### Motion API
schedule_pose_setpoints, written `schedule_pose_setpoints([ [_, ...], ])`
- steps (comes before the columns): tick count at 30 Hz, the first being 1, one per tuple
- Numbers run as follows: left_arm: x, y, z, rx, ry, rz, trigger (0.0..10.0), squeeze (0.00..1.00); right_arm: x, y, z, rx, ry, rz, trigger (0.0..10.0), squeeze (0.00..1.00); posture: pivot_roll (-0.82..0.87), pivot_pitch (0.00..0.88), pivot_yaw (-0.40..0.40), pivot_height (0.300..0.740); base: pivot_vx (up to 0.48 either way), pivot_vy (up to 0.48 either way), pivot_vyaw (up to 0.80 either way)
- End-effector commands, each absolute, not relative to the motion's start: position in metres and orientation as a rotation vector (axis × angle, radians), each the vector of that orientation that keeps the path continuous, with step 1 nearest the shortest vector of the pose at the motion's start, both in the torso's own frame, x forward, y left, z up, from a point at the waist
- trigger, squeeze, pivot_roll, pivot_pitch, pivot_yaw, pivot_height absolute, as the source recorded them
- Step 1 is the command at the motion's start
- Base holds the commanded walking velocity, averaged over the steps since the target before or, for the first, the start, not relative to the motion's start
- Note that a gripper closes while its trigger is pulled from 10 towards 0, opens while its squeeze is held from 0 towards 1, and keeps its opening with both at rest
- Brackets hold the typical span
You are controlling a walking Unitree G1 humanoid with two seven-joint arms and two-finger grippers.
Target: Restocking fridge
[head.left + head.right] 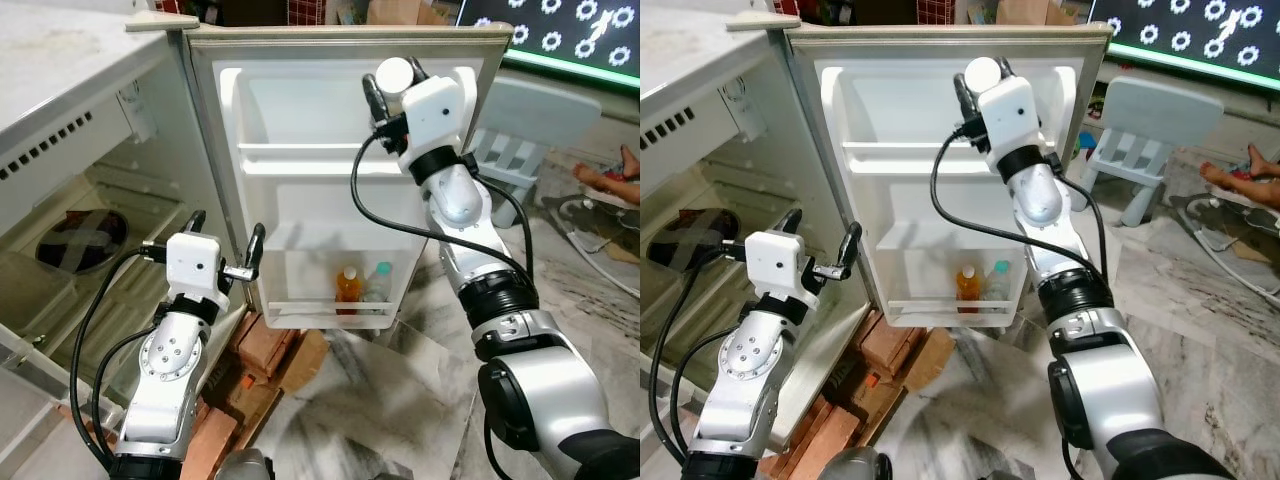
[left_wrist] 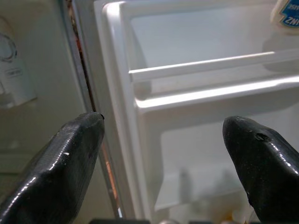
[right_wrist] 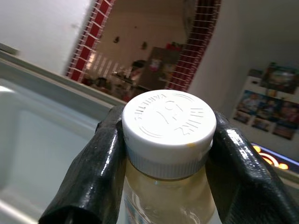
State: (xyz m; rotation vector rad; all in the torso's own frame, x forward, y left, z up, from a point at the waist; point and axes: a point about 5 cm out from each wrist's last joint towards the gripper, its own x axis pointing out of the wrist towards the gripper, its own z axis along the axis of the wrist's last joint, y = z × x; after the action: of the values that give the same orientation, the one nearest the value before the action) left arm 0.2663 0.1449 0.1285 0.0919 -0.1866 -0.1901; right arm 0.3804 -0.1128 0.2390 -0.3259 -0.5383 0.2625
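Observation:
The fridge door [image 1: 300,110] stands open in front of me, white inside. My right gripper [image 1: 392,85] is raised to the upper door shelf [image 1: 300,152] and is shut on a clear bottle with a white cap [image 3: 168,126]; its cap [image 1: 982,73] points up and away from the door. An orange bottle [image 1: 347,285] and a clear bottle with a teal cap [image 1: 377,284] stand in the bottom door shelf [image 1: 325,310]. My left gripper [image 1: 228,226] hangs lower, open with nothing in it, by the door's hinge edge; its black fingers [image 2: 70,154] frame the shelf rail [image 2: 201,65].
The fridge body [image 1: 70,200] lies open on the left, with a dark round patch [image 1: 80,240] inside. Red bricks [image 1: 265,345] sit beneath the door. A pale blue small chair [image 1: 530,130] and a person's foot [image 1: 610,180] are at the right on the marble floor.

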Motion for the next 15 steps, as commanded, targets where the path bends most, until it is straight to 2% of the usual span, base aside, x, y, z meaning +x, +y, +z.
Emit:
schedule_pose_setpoints([
  [1, 0.267, 0.142, 0.132, 0.097, -0.194, -0.205, 10.0, 0.0, 0.383, -0.117, 0.259, -0.326, -0.608, 0.223, 10.0, 0.0, 0.14, 0.018, -0.02, 0.74, 0.24, 0.0, 0.0],
  [15, 0.265, 0.142, 0.133, 0.092, -0.193, -0.2, 10.0, 0.0, 0.393, -0.125, 0.243, -0.282, -0.517, 0.152, 10.0, 0.0, 0.14, 0.025, -0.016, 0.74, 0.0, 0.0, 0.0],
])
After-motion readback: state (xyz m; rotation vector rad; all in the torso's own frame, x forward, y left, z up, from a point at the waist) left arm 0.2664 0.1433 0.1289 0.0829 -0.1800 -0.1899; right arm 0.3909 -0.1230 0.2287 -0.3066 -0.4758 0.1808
